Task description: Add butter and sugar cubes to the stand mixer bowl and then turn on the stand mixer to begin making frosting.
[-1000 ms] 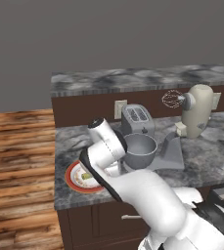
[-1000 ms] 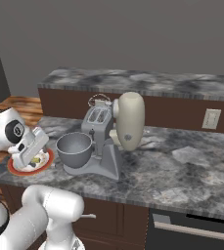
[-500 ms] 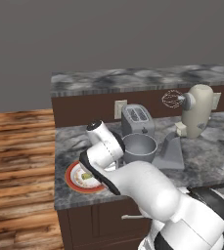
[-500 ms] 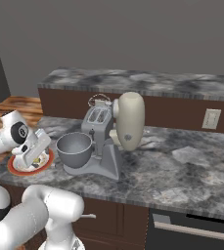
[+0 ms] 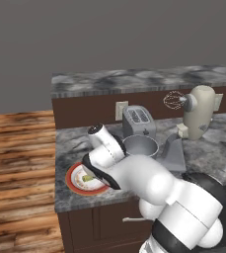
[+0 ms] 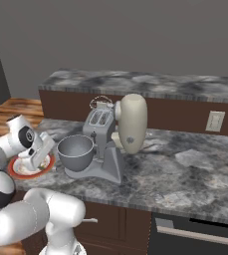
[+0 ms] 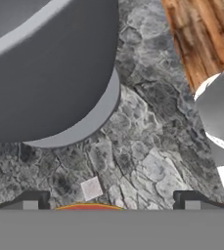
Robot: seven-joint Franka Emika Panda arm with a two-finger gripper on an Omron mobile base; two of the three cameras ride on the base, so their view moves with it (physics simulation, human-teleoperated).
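Observation:
The butter (image 5: 88, 178), a small yellow-green stick, lies on the red-rimmed plate (image 5: 73, 184) at the counter's front left. My gripper (image 5: 92, 174) hangs low over the plate, to the right of the butter, open and empty. In the hand view its fingertips (image 7: 31, 200) stand wide apart, with the plate's red rim (image 7: 89, 207) between them. A small pale sugar cube (image 7: 91, 187) lies on the counter just beyond that rim. The grey stand mixer bowl (image 5: 140, 147) sits on the stand mixer's base. The stand mixer (image 5: 198, 111) has its cream head tilted back, whisk raised.
A silver two-slot toaster (image 5: 138, 120) stands behind the bowl against the back wall. The bowl's side (image 7: 45, 63) looms close ahead of the hand. The counter's left end and wooden floor (image 5: 16, 163) lie beyond the plate. Bare grey counter (image 6: 185, 169) stretches right of the mixer.
The hand has sunk slightly lower over the plate and edged toward the bowl. The jaws stay open; nothing else has moved.

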